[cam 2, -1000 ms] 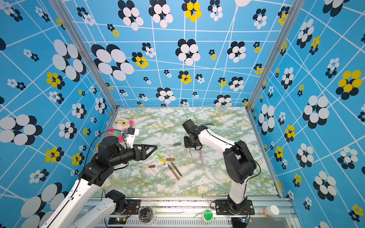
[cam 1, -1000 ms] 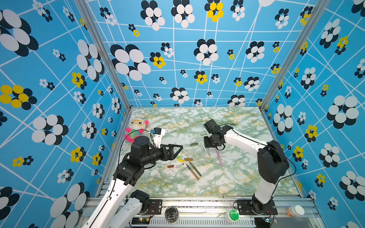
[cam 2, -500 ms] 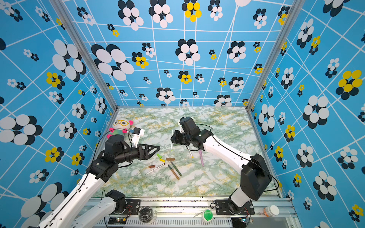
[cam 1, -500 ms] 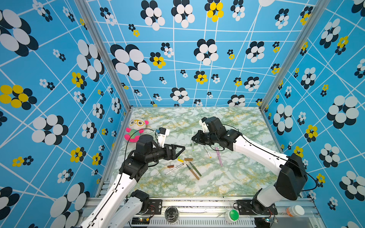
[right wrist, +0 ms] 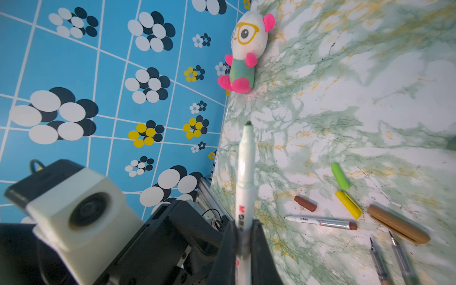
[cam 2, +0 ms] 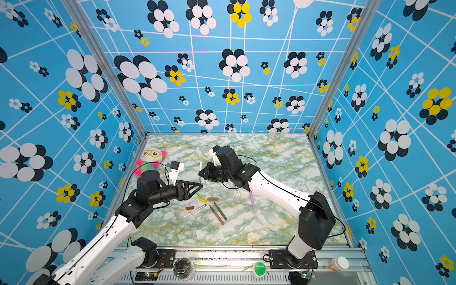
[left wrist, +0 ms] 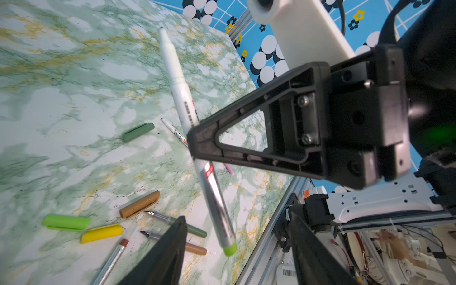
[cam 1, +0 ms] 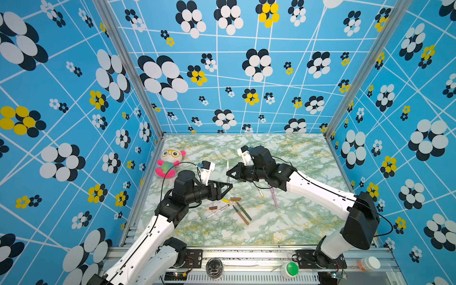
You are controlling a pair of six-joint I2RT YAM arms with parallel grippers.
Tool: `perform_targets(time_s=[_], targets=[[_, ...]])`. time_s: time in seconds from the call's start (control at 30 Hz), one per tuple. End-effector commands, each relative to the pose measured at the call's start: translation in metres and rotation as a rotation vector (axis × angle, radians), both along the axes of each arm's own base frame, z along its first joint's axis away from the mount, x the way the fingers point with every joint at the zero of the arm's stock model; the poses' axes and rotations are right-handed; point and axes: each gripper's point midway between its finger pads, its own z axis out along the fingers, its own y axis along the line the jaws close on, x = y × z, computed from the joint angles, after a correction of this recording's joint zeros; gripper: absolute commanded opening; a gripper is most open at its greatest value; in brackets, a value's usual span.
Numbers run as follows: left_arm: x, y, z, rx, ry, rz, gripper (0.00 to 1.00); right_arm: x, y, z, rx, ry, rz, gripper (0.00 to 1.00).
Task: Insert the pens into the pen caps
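My right gripper [cam 1: 228, 174] [right wrist: 243, 224] is shut on a white pen [right wrist: 245, 172] and holds it upright above the table. The pen's light-green end [left wrist: 229, 250] hangs between the spread fingers of my left gripper [cam 1: 229, 186] [left wrist: 238, 217], which is open and not touching it. On the table lie the light-green cap [left wrist: 65, 222], yellow cap [left wrist: 101, 233], tan cap [left wrist: 139, 204], dark-green cap [left wrist: 138, 132] and brown cap [right wrist: 305, 203]. Near them lie a brown-tipped white pen [cam 1: 217, 211], a tan pen [cam 1: 240, 214], a dark-green pen [cam 1: 244, 211], a pink pen [cam 1: 274, 199] and another white pen [cam 1: 260, 192].
A plush toy [cam 1: 169, 161] sits at the table's back left, against the blue patterned wall. A metal rail runs along the front edge with a green button [cam 1: 291, 269] and a small bottle [cam 1: 369, 263] on it.
My right gripper has carried the white pen up and leftward to just above the left gripper. The left gripper has reached toward it and its jaws have narrowed round the pen's lower end.
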Motion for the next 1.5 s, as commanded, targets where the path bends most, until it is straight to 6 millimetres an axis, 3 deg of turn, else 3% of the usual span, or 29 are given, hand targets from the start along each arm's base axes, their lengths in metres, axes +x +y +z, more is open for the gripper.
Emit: perform_targets(time_s=[0.0,0.6,0.77,0.87,0.97,1.07,1.17,1.23,1.27,1.47], targets=[[0.001,-0.002,0.001,0.001,-0.012,0.003,0.62,-0.005,0.013,0.015,0.066,-0.016,0.041,0.05],[0.001,0.005,0.013,0.033,0.022,0.046,0.07,-0.021,0.008,0.014,0.034,-0.107,0.086,0.05],[0.003,0.017,0.017,0.09,0.028,0.112,0.0,-0.016,0.012,0.013,0.0,-0.108,0.094,0.07],[0.008,0.03,0.011,0.148,0.001,0.175,0.0,-0.01,0.012,0.012,-0.044,-0.133,0.089,0.22],[0.019,0.059,-0.004,0.214,0.013,0.333,0.0,-0.002,0.007,0.008,-0.115,-0.151,0.067,0.36],[0.024,0.092,-0.013,0.254,0.025,0.492,0.0,0.003,0.003,-0.009,-0.196,-0.141,0.055,0.41],[0.022,0.117,-0.016,0.314,0.01,0.606,0.0,0.011,-0.001,-0.04,-0.329,-0.121,0.061,0.42],[0.02,0.123,-0.015,0.334,-0.017,0.624,0.0,0.014,-0.002,-0.063,-0.424,-0.106,0.08,0.42],[0.018,0.125,-0.013,0.342,-0.032,0.633,0.0,0.02,0.003,-0.062,-0.449,-0.123,0.086,0.42],[0.012,0.137,-0.003,0.353,-0.078,0.684,0.0,0.035,0.002,-0.11,-0.739,-0.13,0.155,0.41]])
